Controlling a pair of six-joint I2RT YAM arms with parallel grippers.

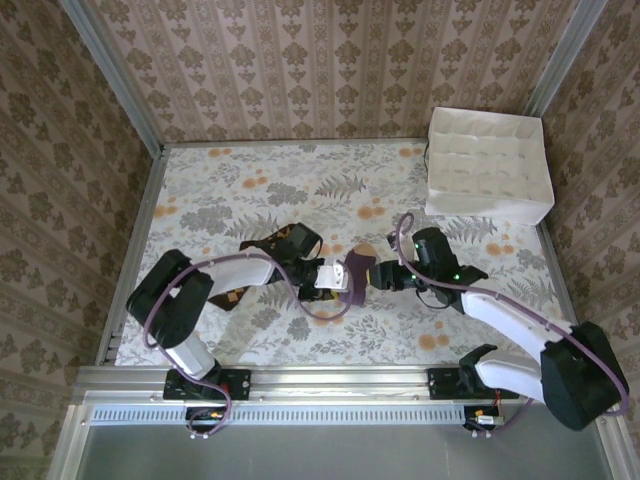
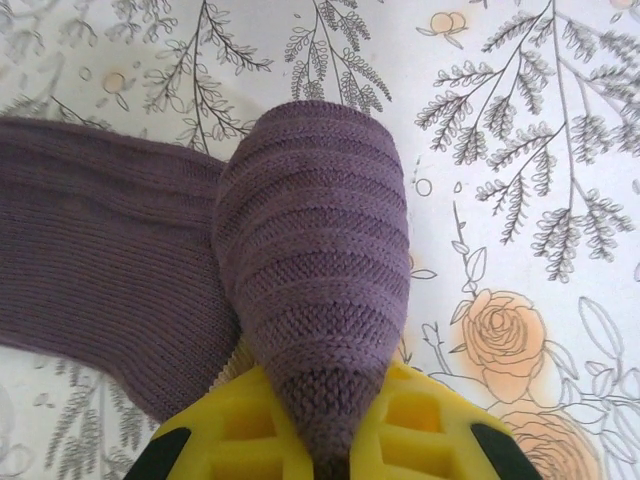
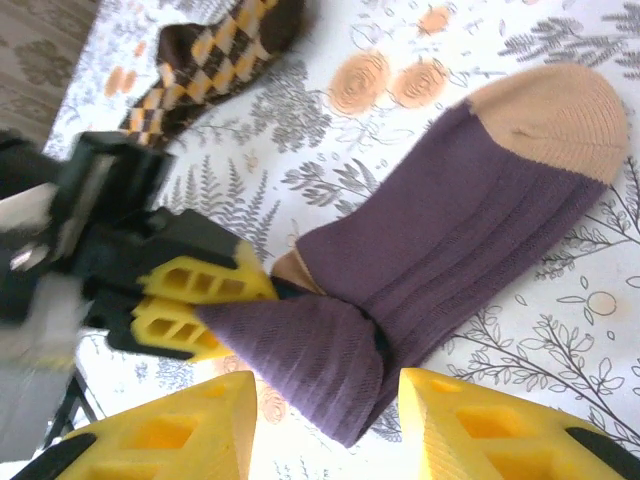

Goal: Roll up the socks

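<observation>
The purple sock (image 3: 470, 220) with a tan toe lies flat mid-table, its near end folded up into a cone (image 2: 310, 250). My left gripper (image 2: 335, 462) is shut on the tip of that folded end, and its yellow fingers (image 3: 200, 282) pinch the fabric from the left. The open right gripper (image 3: 325, 388) stands with one yellow finger on each side of the fold, not touching it. From above, both grippers meet at the purple sock (image 1: 355, 272). Flat at the back left lies the brown sock with orange-yellow diamonds (image 3: 215, 60), also seen from above (image 1: 288, 240).
A white box with compartments (image 1: 488, 165) sits at the back right corner. The floral tablecloth (image 1: 230, 190) is bounded by a metal frame and patterned walls. The left arm's cable loops over the cloth near the brown sock.
</observation>
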